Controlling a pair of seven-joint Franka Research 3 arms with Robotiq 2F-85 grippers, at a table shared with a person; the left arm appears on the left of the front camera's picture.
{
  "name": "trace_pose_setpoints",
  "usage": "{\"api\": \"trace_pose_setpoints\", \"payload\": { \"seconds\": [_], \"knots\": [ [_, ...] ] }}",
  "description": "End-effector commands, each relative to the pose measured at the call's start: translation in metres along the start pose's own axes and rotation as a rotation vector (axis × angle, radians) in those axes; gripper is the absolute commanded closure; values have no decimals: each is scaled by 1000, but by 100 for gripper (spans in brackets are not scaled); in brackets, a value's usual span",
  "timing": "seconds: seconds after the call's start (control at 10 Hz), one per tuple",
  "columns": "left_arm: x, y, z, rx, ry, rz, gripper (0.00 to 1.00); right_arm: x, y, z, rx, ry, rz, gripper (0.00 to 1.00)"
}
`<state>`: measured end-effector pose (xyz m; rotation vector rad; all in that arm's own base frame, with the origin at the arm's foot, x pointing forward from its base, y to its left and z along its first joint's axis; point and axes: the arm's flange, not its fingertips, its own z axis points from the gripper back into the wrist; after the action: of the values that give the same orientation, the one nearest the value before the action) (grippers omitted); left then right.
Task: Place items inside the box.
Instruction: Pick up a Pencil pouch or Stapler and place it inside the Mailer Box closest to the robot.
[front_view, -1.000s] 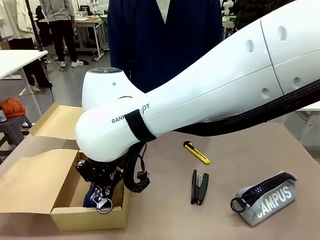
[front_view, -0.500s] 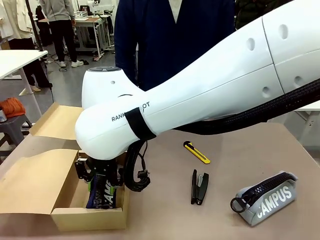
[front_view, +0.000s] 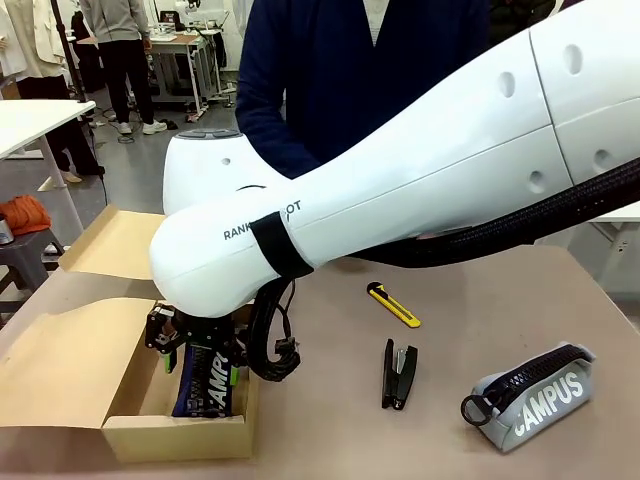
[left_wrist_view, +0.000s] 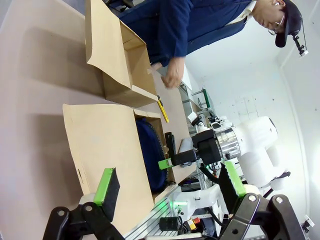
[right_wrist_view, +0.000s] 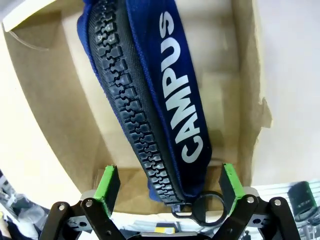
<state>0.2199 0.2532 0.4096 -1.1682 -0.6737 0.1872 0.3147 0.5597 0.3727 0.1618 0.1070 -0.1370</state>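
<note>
The navy blue "CAMPUS" pouch (front_view: 207, 385) (right_wrist_view: 165, 100) lies inside the open cardboard box (front_view: 170, 437) (right_wrist_view: 45, 110) at the table's near left. My right gripper (front_view: 195, 345) (right_wrist_view: 169, 182) hangs just above the pouch's ring end, open, with its green pads clear of the fabric on both sides. On the table to the right lie the black stapler (front_view: 398, 373), the yellow-and-black utility knife (front_view: 393, 305) and the grey "CAMPUS" pouch (front_view: 535, 395). My left gripper (left_wrist_view: 169, 182) is open and holds nothing, well back from the box (left_wrist_view: 105, 145).
A person in a navy jacket (front_view: 340, 70) stands at the far side, with a hand (left_wrist_view: 172, 75) near the table. The box's flaps (front_view: 110, 245) stand open to the left and back. My right arm (front_view: 420, 190) spans the table's middle.
My right gripper has opened wider in the box, leaving the navy pouch lying inside. The person has shifted a little to the right.
</note>
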Motion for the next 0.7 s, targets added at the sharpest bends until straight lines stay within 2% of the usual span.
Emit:
{"api": "trace_pose_setpoints", "payload": {
  "seconds": [0.0,0.6],
  "knots": [
    [0,-2,0,-16,-13,-22,0,-7,-4,7,17,-27,-21,0],
    [0,-2,0,-16,-13,-22,0,-13,-11,17,37,-7,-15,0]
  ]
}}
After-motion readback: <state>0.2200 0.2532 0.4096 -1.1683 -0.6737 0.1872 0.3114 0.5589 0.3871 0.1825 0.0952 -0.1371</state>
